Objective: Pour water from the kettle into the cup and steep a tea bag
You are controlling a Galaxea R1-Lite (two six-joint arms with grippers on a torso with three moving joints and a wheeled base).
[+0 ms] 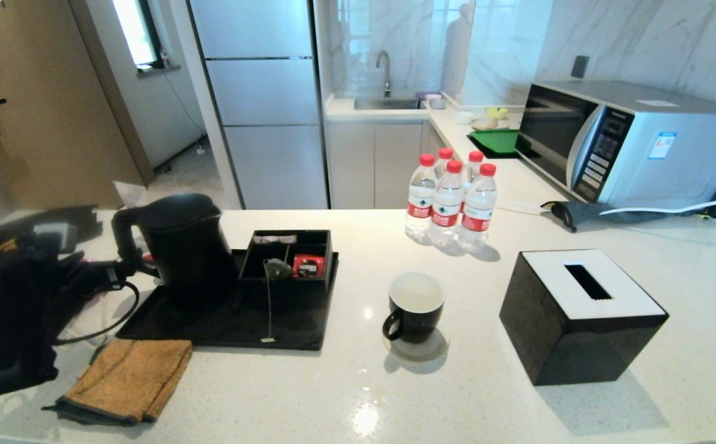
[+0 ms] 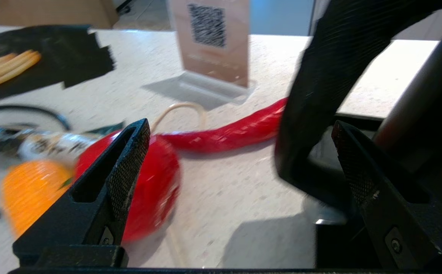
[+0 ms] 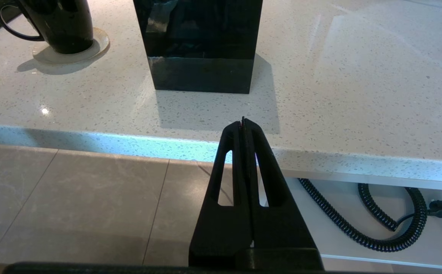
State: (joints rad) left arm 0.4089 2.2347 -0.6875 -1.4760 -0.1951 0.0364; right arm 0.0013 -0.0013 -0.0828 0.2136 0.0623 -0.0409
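The cup (image 1: pixel 415 306) sits on the white counter (image 1: pixel 345 394) and looks empty, so the pouring seems still to come. The kettle (image 1: pixel 180 243) stands on the black tray (image 1: pixel 283 327). The tea bag (image 1: pixel 277 268) hangs on the little box there — not in the cup yet. The left gripper (image 2: pixel 240 167) is spread wide by the kettle handle. The right gripper (image 3: pixel 243 125) is pressed together, low by the counter edge. It is a kitchen — fridge, sink, microwave (image 1: pixel 629 142).
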